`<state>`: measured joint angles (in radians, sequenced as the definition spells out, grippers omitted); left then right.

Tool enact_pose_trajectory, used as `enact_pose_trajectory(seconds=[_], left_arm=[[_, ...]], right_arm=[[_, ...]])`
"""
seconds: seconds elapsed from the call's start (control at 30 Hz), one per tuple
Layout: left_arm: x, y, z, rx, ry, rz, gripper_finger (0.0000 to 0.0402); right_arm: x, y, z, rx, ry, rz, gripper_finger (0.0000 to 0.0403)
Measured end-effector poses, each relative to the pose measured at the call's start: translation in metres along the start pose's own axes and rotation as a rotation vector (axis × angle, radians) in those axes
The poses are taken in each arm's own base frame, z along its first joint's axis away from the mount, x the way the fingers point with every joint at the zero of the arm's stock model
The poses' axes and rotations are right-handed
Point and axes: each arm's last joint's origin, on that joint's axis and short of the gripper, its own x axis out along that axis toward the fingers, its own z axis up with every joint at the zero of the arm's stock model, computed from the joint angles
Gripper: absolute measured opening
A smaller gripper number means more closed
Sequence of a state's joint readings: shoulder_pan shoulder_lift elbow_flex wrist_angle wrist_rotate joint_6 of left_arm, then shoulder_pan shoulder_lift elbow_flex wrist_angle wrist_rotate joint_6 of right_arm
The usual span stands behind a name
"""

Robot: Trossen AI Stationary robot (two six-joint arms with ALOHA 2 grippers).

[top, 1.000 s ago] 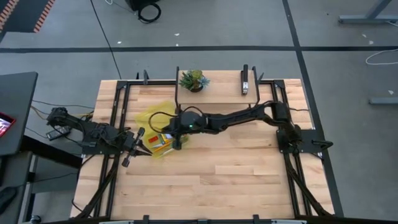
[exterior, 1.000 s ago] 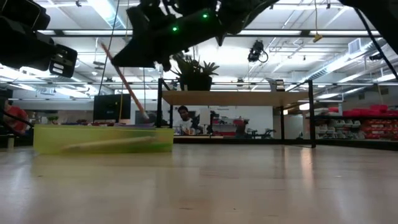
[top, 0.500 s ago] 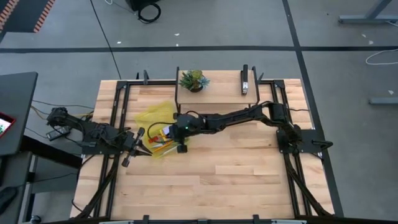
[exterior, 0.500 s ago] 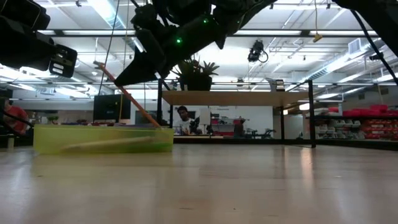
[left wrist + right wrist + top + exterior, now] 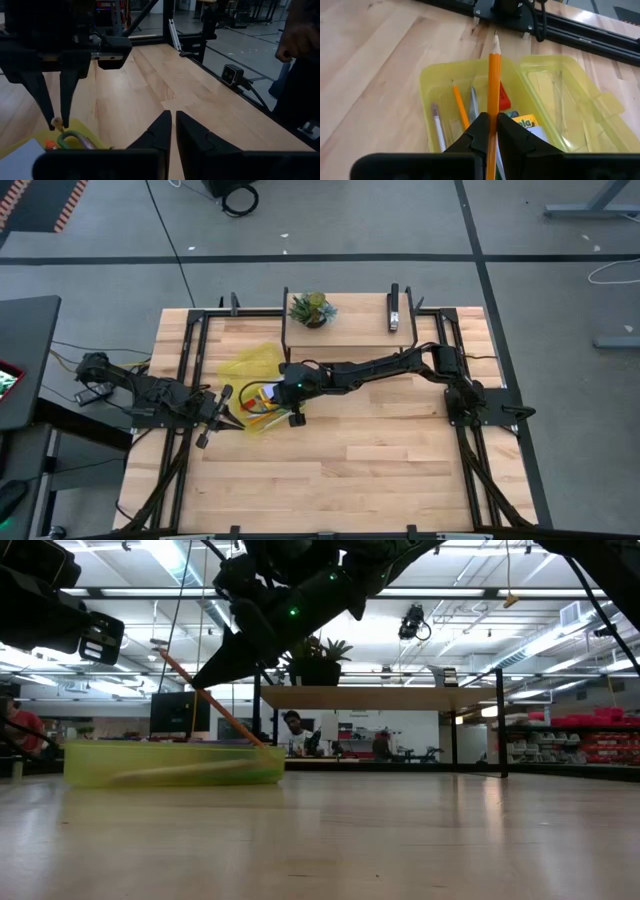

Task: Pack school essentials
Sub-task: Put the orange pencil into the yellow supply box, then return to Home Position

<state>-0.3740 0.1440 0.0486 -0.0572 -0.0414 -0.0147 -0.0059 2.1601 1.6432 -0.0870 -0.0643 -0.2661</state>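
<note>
While the right gripper (image 5: 489, 129) is clenching one orange pencil (image 5: 493, 85) between its two dark fingers, it is hovering over the yellow-green box (image 5: 436, 85) at left of centre in the high view, with the pencil's sharpened tip pointing away from the wrist.

Contents of the box, counted from the right wrist view: one loose orange pencil (image 5: 459, 111), lying lengthwise; one purple pen (image 5: 439, 129), lying beside it nearer the frame's left; one slim grey item next to the loose pencil, kind not clear; one small red eraser (image 5: 504, 98), partly showing behind the held pencil; one crayon box (image 5: 526, 122) with a yellow and orange face, right of centre; one pale blue notepad (image 5: 541, 134), a corner showing under the crayon box.

One clear yellow lid (image 5: 570, 102) is lying open, hinged to the box on the frame's right.

One pair of green-handled scissors (image 5: 72, 138) is showing at the lower left of the left wrist view, handle loop only.

One left gripper (image 5: 173, 131) is waiting at the left edge of the table (image 5: 400, 460) in the high view, just beside the box, jaws closed on nothing.

One potted plant (image 5: 310, 309) and one black stapler (image 5: 394, 309) are standing on the raised shelf at upper centre of the high view, well apart.
</note>
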Motion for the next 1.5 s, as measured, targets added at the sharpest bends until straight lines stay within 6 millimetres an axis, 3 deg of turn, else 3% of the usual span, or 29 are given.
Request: enact_pose_trajectory(seconds=[0.53,0.83,1.03,1.5], left_arm=[[0.0,0.0,0.0,0.0,-0.001,0.0,0.0028],[0.0,0.0,0.0,0.0,-0.002,0.0,0.004],[0.0,0.0,0.0,0.0,-0.001,0.0,0.0031],[0.0,0.0,0.0,0.001,0.004,0.0,0.004]], right_arm=[[0.0,0.002,0.0,-0.021,-0.004,0.034,0.0101],[-0.006,-0.002,0.004,0.098,-0.01,0.014,0.0113],[-0.023,-0.004,0.012,0.115,0.009,0.008,0.0113],[-0.103,-0.014,0.058,0.136,-0.077,-0.101,0.0113]])
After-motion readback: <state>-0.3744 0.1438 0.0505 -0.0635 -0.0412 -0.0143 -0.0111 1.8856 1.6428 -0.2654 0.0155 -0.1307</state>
